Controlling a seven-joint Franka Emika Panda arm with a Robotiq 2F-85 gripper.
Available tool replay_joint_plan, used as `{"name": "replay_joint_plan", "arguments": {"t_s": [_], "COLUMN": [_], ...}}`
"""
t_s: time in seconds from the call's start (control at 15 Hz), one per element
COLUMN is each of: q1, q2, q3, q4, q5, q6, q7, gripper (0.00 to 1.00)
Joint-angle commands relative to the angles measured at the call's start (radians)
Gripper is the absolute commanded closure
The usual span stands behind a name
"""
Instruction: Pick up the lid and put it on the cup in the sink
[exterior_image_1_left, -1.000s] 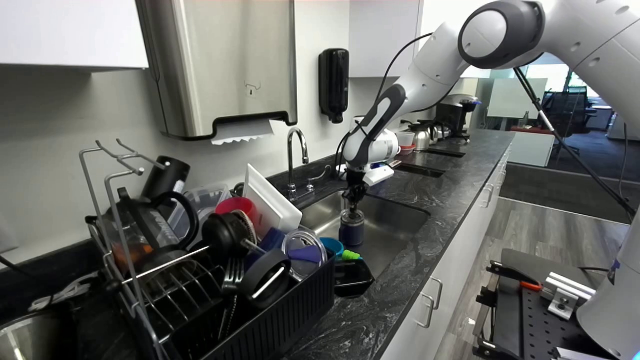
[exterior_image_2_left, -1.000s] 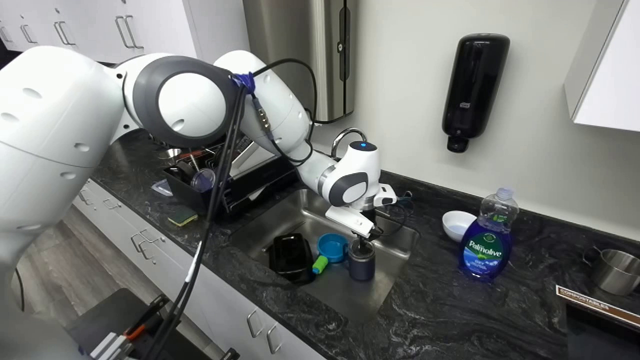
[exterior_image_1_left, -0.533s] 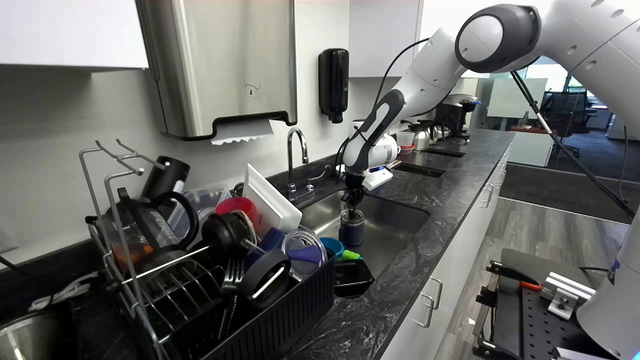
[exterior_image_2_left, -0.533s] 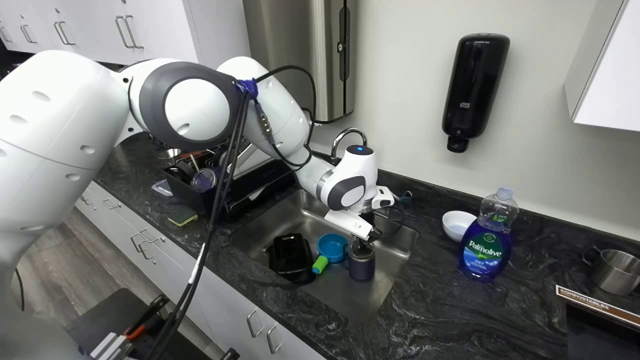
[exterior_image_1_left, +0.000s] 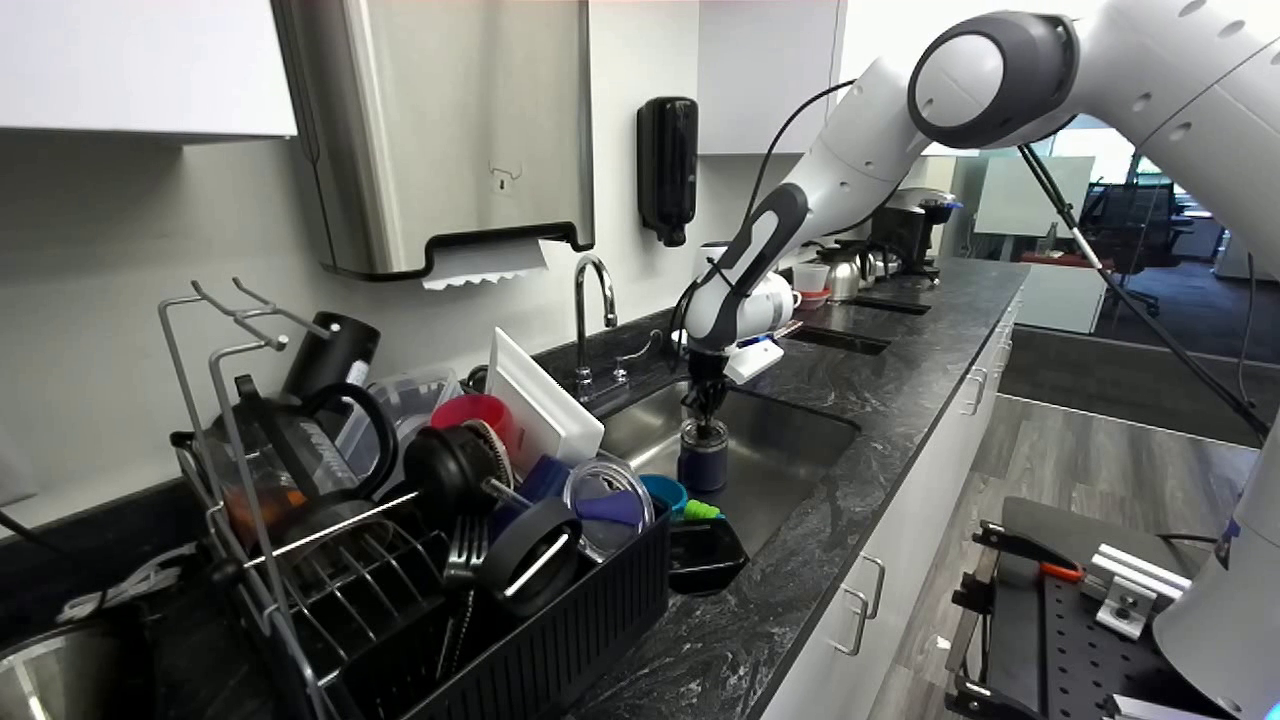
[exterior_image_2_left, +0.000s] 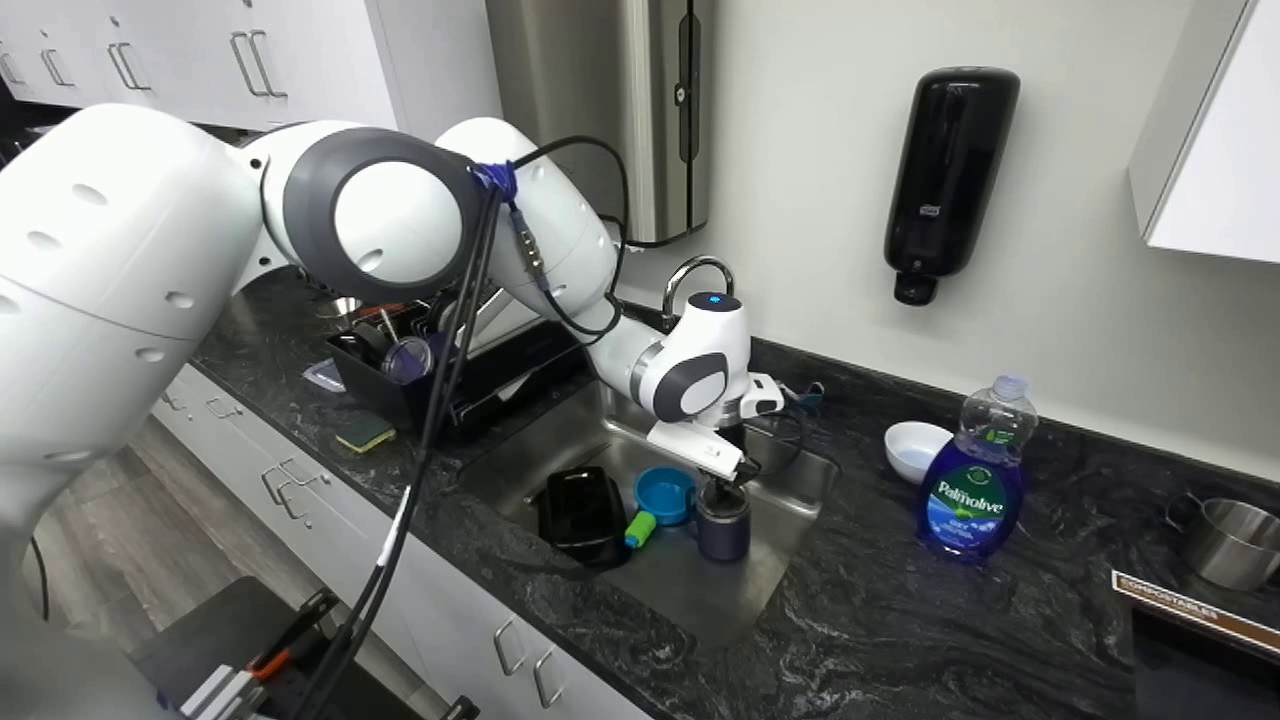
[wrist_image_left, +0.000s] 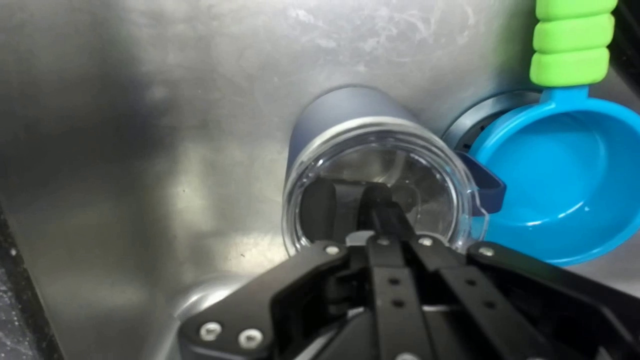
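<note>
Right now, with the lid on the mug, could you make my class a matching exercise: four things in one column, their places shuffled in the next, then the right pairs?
Things
1. clear lid
2. green-handled blue pan
3. dish soap bottle
4. black dispenser

Places
A. mounted on the wall
B. in the sink, beside the dark blue mug
C. on top of the dark blue mug
D. on the counter, near the white bowl

Right pairs: 1-C, 2-B, 3-D, 4-A.
</note>
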Motion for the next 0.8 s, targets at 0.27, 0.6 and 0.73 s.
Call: {"name": "replay_joint_plan", "arguments": {"t_s": [0.27, 0.6, 0.73], "q1": [0.01, 0.017, 0.019], "q2": [0.052, 0.068, 0.072], "q3": [-0.013, -0.021, -0.023], "q4": [0.049, 0.057, 0.058], "q5": [-0.047, -0.067, -0.075], "q6": [-0.017, -0.026, -0.028], "q7": [0.021, 0.025, 0.026], "gripper": [1.0, 1.0, 1.0]}}
